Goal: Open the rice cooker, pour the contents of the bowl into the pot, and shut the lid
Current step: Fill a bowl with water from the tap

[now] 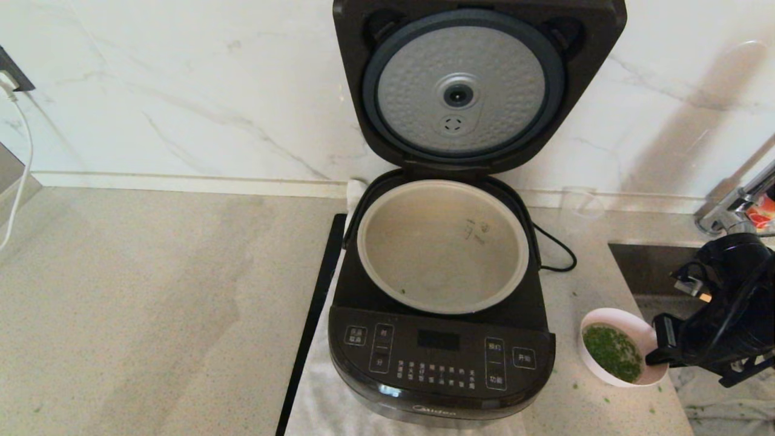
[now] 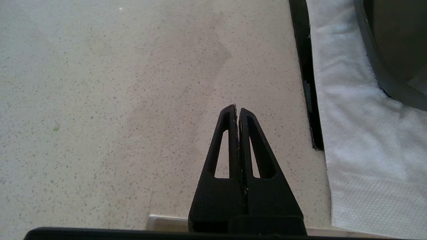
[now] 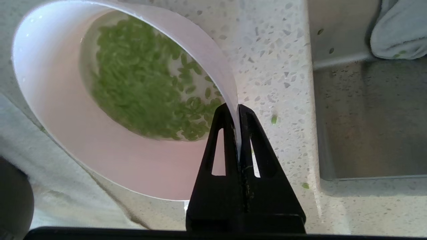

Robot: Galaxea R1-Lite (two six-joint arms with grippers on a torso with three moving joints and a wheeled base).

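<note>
The right gripper [image 3: 237, 108] has its two fingers pinched tight on the rim of the bowl [image 1: 629, 324], one finger inside and one outside, with the arm reaching in low from the right over the sink [image 1: 648, 266]. The bowl sits on the counter [image 1: 151, 303] just right of the rice cooker [image 1: 442, 357], holding chopped greens [image 1: 611, 351] in liquid; the lid [image 1: 478, 85] stands open above the pot [image 1: 442, 245]. The left gripper [image 2: 237, 108] hangs clenched and empty over bare counter.

Rice cooker [image 1: 441, 339] black, lid [image 1: 466, 85] hinged fully up, dimpled silver disc facing out; cream pot [image 1: 443, 245] seated inside, well left of the right gripper [image 1: 657, 351]. Pale pink bowl [image 1: 617, 346] upright, rim pinched in that claw, green bits in liquid [image 1: 611, 352] just beyond the fingertips.
</note>
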